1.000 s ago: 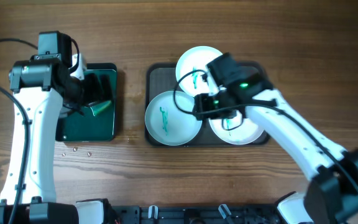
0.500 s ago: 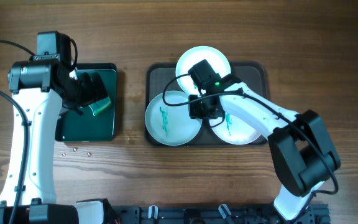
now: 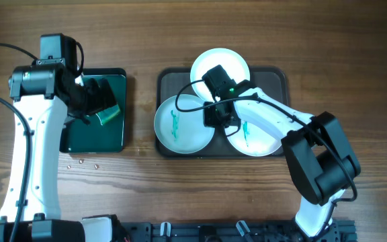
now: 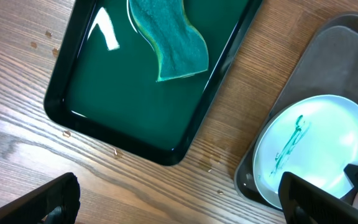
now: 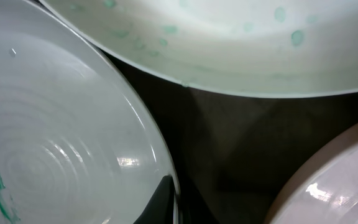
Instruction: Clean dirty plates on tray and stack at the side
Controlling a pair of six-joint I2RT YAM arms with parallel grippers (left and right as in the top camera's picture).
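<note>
3 plates all on the tray (image 3: 274, 81), none stacked at the side yet, so the task's early. Left plate (image 3: 180, 131), far plate (image 3: 213, 57) & right plate (image 3: 257, 144) crowd together, rims touching or overlapping mid-tray. Teal smears show on the left & right ones; the far one's centre is hidden by the arm.

R gripper (image 3: 216, 115) sits low in that middle gap, at the left plate's right rim. Prob. it's there because an edge is the only purchase a flat plate gives. R wrist view shows one dark fingertip (image 5: 163, 202) against that rim; the jaws are closed, but can't tell if they grip it.

L gripper (image 3: 98, 99) hangs over the green tray (image 3: 93, 138), well left of the plates, fingers (image 4: 55, 202) spread wide w/ nothing between them. Sponge (image 4: 173, 43) lies in that green tray, close under the gripper, handy for wiping once a plate's steadied.
</note>
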